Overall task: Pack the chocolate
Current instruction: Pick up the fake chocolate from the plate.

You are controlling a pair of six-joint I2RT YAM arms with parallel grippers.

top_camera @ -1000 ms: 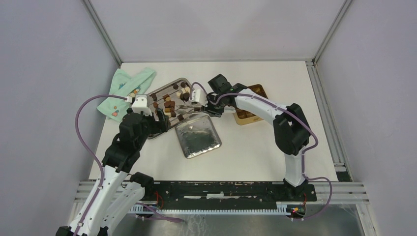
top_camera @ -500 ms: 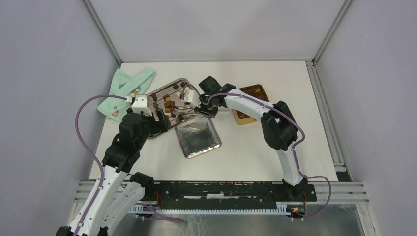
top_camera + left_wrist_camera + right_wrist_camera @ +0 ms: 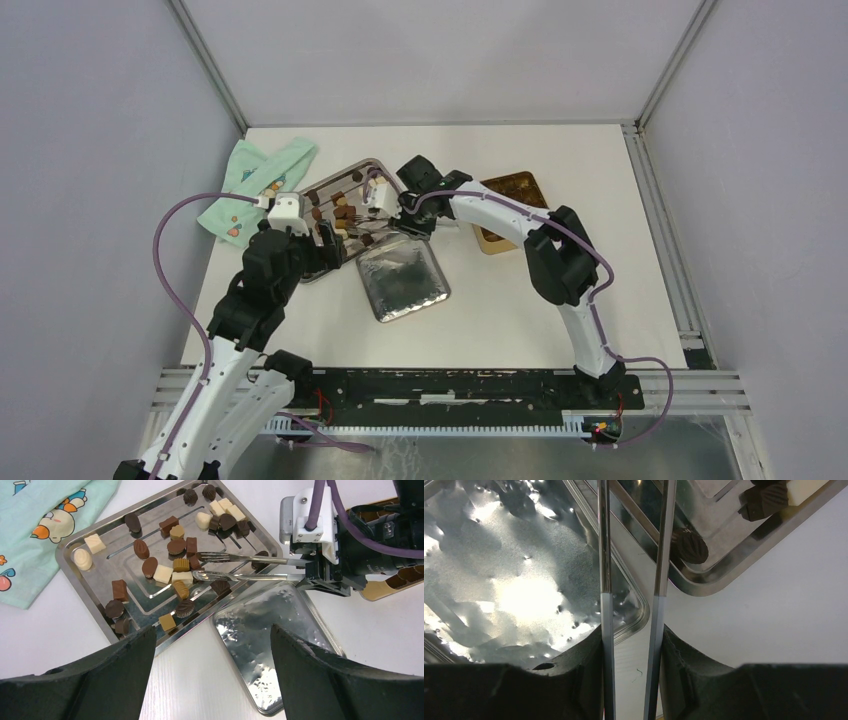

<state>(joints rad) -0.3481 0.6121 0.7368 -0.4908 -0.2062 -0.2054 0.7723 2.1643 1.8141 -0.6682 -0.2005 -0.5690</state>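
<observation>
White table: a mint cloth (image 3: pixel 45 525) with a cartoon duck lies at the left. Left gripper (image 3: pixel 209 636) hangs wide open, empty, near the steel tray (image 3: pixel 70 566). Chocolate (image 3: pixel 162 573) sits loose in that tray. Right gripper (image 3: pixel 631 655) clamps tongs (image 3: pixel 240 558), their 2 tips parted among the pieces; whether they pinch 1 is unclear.
</observation>
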